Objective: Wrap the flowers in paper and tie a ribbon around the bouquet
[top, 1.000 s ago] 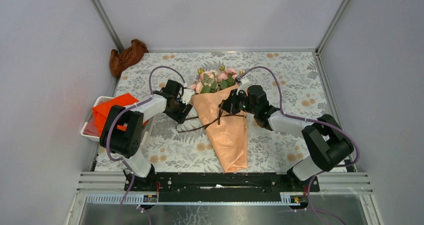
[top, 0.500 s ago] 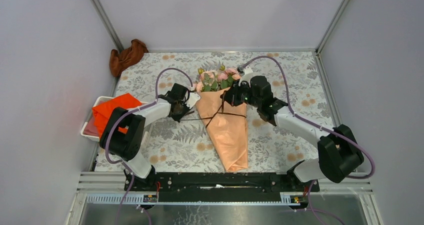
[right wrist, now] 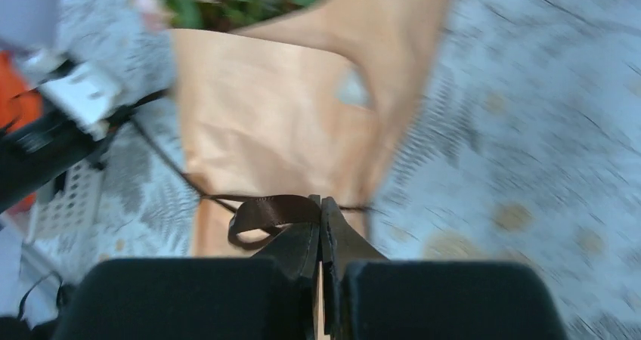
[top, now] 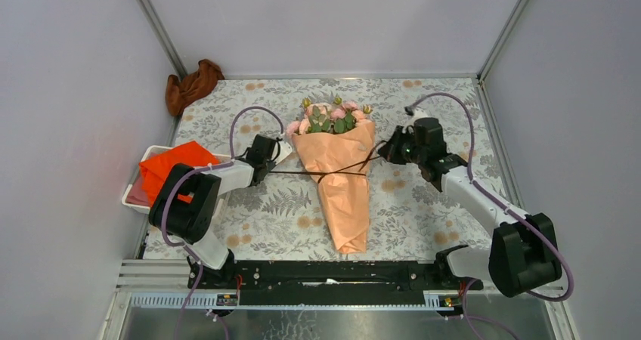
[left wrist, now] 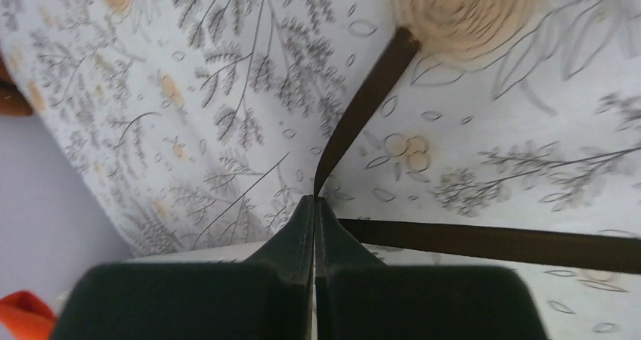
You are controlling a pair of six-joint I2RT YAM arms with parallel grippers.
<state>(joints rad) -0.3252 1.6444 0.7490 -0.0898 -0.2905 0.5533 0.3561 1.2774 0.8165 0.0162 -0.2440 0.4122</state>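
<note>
Floral tablecloth: bouquet between left claw and right claw; each pinches ribbon end, apparently taut.

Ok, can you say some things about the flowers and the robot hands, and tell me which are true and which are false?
1. The left gripper is shut on the ribbon. True.
2. The right gripper is open and empty. False: it is shut on the ribbon too.
3. The bouquet lies on the table between the two grippers. True.
4. The flowers point toward the arms' bases. False: they point to the table's far edge.
</note>
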